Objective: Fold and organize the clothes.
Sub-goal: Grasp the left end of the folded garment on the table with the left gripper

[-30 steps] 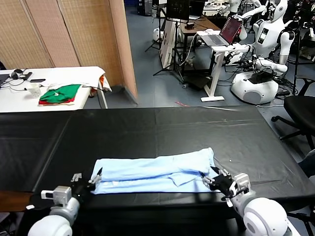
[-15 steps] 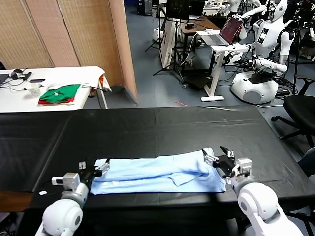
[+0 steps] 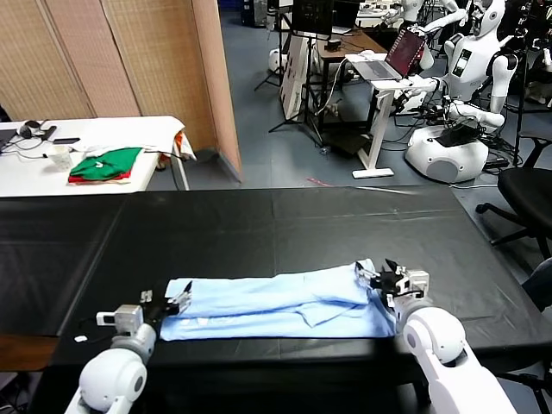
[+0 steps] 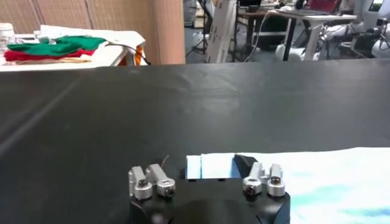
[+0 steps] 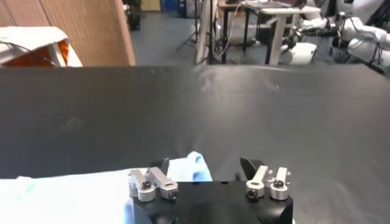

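Observation:
The clothes, one pale blue T-shirt [image 3: 276, 304], lie folded into a long band near the front edge of the black table [image 3: 285, 224]. My left gripper [image 3: 177, 298] is at the band's left end. In the left wrist view this gripper [image 4: 202, 158] stands open, its jaws on either side of the shirt's corner [image 4: 210, 165]. My right gripper [image 3: 379, 276] is at the right end's far corner. In the right wrist view it [image 5: 204, 159] is also open, with the raised cloth corner [image 5: 190, 168] between its jaws, nearer one finger.
Green and red folded garments [image 3: 105, 164] lie on a white table [image 3: 129, 129] at the back left. Woven screens [image 3: 129, 60] stand behind it. Desks, other robots [image 3: 466, 86] and an office chair [image 3: 530, 185] fill the floor beyond and to the right.
Both grippers have moved from the shirt's near edge up to the far corners of its two ends. The right one's jaws now stand a little narrower around the cloth, the left one's a little wider.

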Controlling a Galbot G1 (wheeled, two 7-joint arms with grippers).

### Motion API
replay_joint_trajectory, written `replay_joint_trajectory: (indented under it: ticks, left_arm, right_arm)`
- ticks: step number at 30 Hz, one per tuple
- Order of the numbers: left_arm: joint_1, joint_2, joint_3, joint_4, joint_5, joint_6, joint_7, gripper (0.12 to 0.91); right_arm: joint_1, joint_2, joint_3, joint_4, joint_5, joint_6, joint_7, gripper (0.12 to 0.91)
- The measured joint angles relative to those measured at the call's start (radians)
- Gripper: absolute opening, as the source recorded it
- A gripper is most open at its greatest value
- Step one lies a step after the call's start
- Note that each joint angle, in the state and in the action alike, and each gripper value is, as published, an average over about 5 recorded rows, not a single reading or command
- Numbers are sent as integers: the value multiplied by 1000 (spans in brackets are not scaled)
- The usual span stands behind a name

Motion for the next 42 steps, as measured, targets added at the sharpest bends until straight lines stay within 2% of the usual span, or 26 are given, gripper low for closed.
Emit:
replay_joint_trajectory:
  ticks: [2, 5, 7, 9, 11, 14, 20, 22, 25, 28, 31, 33, 38, 39, 42]
  left_arm:
    - [2, -1, 2, -7, -3, 1, 3, 577]
    - [4, -5, 7, -15, -1, 0, 6, 388]
    - [1, -9, 11, -16, 8, -4, 8, 275]
    - [-3, -13, 14, -11, 28, -15, 14, 184]
    - [-9, -18, 17, -1, 56, -31, 20, 147]
    - [-22, -26, 18, 19, 86, -50, 23, 145]
    - [-56, -38, 17, 70, 119, -77, 26, 145]
    - [-69, -42, 16, 87, 118, -83, 27, 145]
    - [-81, -49, 12, 98, 113, -90, 29, 146]
    - [-79, -48, 5, 95, 111, -96, 38, 213]
    - [-69, -37, -8, 84, 110, -99, 44, 375]
    - [-59, -27, -20, 72, 108, -104, 45, 508]
    - [-22, -2, -61, 36, 76, -115, 50, 807]
    - [-13, 0, -71, 28, 61, -115, 54, 846]
    - [19, -4, -99, 5, 3, -113, 67, 899]
  right_arm:
    - [-1, 5, 0, -5, -7, 6, -1, 334]
    - [-4, 13, -3, -14, -17, 29, 10, 191]
    - [-6, 21, -6, -21, -23, 51, 27, 159]
    - [-8, 31, -9, -26, -28, 74, 44, 158]
    - [-10, 41, -13, -29, -30, 95, 53, 160]
    - [-10, 55, -17, -31, -28, 122, 55, 160]
    - [-11, 61, -17, -32, -18, 140, 9, 180]
    - [-19, 54, -10, -21, -17, 140, -9, 237]
    - [-36, 38, 9, 10, -17, 139, -30, 398]
    - [-61, 18, 35, 64, -16, 137, -48, 586]
    - [-93, -1, 63, 129, -12, 135, -59, 770]
    - [-117, -9, 80, 171, -9, 135, -62, 855]
    - [-181, -15, 118, 262, -6, 130, -61, 905]
    - [-193, -15, 125, 278, -5, 129, -60, 906]
    - [-227, -17, 144, 324, 2, 127, -60, 907]
